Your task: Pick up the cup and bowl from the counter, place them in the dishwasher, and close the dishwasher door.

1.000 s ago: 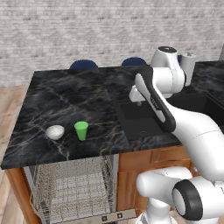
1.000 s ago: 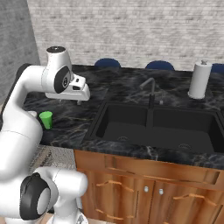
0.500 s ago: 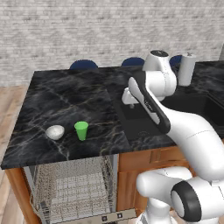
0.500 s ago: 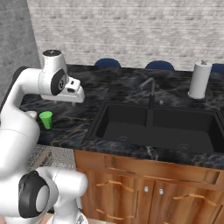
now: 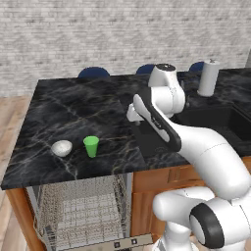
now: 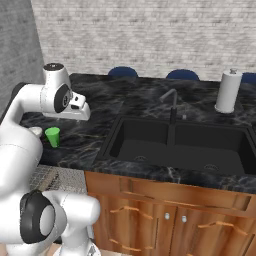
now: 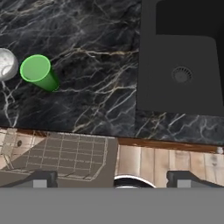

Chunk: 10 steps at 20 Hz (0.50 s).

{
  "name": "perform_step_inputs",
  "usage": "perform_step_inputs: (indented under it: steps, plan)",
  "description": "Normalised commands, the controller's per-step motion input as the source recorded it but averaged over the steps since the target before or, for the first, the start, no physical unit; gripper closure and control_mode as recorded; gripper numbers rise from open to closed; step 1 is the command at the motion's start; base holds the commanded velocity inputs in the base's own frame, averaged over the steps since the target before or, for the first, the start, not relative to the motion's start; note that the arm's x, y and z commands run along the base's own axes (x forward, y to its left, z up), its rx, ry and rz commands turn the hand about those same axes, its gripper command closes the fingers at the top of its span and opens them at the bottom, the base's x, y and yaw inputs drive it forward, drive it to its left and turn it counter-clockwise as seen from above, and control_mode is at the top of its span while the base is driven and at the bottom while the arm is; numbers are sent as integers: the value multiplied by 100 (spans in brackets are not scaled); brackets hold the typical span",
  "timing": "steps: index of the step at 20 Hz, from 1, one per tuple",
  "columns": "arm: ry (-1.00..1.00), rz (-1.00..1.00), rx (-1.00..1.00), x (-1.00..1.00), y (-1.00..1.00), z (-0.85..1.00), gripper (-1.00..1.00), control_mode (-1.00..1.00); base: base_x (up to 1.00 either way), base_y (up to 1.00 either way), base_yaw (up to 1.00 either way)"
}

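Jaws spread wide and empty, the white arm's two-finger gripper [image 7: 111, 178] hangs above the black marble bench [image 5: 73, 110], near the black double sink [image 6: 180, 142]. Left of the sink, the small bright green plastic cup [image 5: 91, 146] stands upright just beside the pale speckled bowl [image 5: 62, 147]. Below them, the dishwasher's grey wire rack [image 5: 81, 211] lies exposed, its door [image 5: 117, 242] dropped open.

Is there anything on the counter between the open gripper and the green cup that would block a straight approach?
Nothing visible does. Bare counter lies between the gripper and the cup. The bowl sits just beyond the cup, on its far side from the gripper.
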Motion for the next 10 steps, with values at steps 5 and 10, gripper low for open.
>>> perform_step_inputs:
  steps: [5,10]
  plan:
    - [0,0,0,15,31,-22,-100,-100,0,0,0]
    - [0,0,0,13,31,-25,-100,-100,0,0,0]
